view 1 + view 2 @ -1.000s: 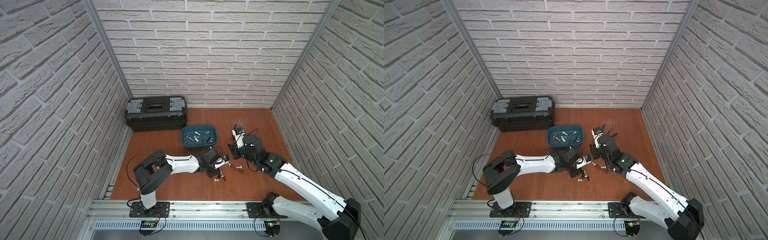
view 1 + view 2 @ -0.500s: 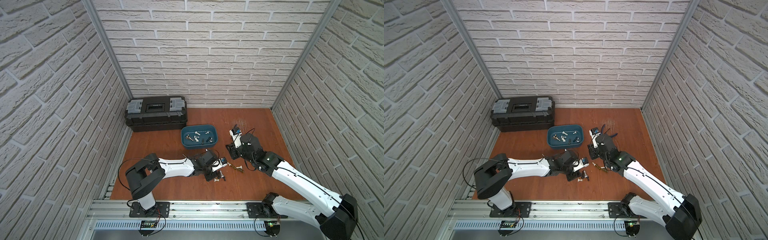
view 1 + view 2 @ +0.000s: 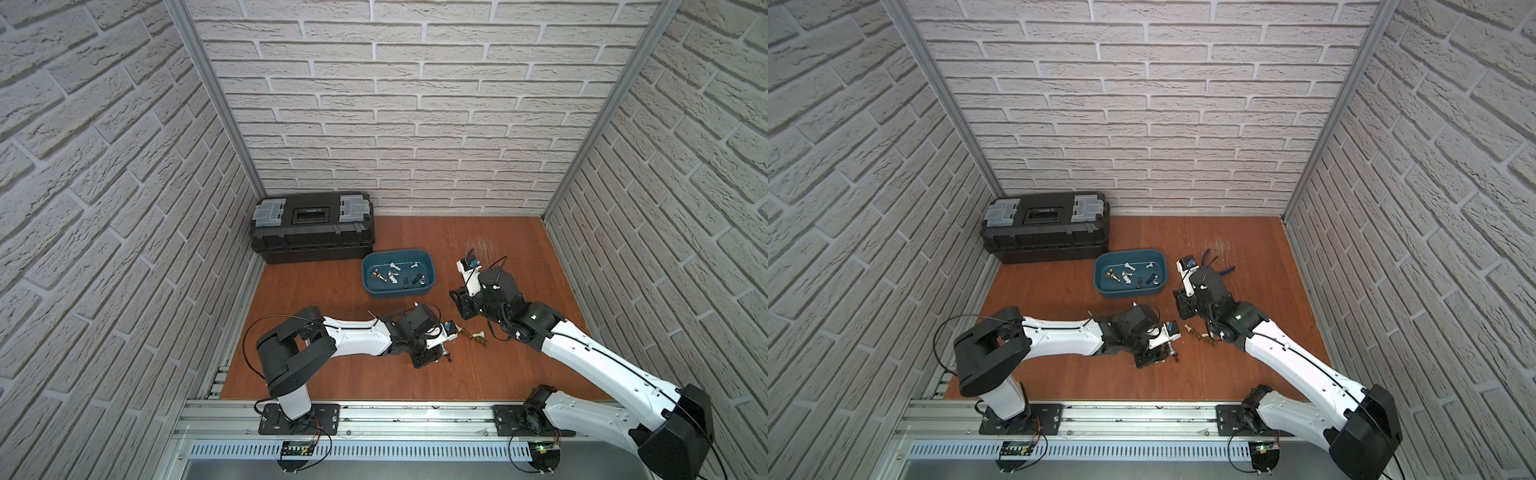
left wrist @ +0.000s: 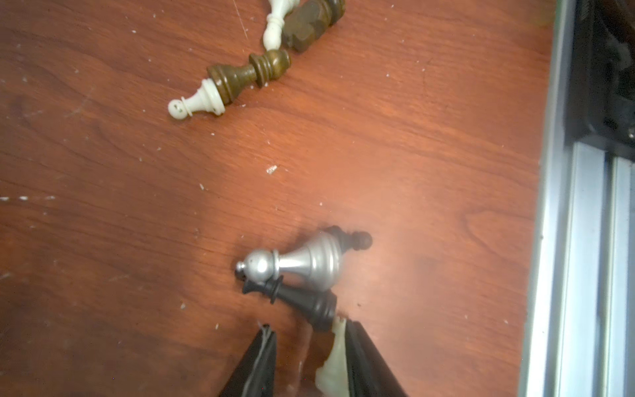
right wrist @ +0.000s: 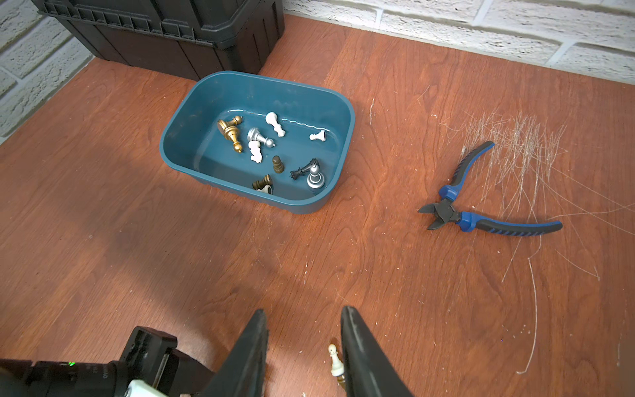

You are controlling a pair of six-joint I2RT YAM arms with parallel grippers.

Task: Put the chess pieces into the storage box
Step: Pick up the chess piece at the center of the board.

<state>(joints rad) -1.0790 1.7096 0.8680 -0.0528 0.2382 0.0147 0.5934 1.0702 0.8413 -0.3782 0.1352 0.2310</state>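
Jaws parted; left arm (image 3: 357, 338) stretched low, right arm (image 3: 602, 365) extended.

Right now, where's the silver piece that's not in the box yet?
In the left wrist view, the silver piece lies on its side on the table between two black pieces, just ahead of the left gripper.

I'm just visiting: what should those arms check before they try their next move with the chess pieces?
1. Left hand open: ok, jaws apart.
2. White piece gripped: not ok, it sits against one finger, gap on the other side.
3. Neighbours clear: not ok, a black piece lies right beside it.
4. Blue tub has room: ok.
5. Pliers out of the way: ok, apart from the tub.
6. Right hand free: ok, open, nothing clamped.
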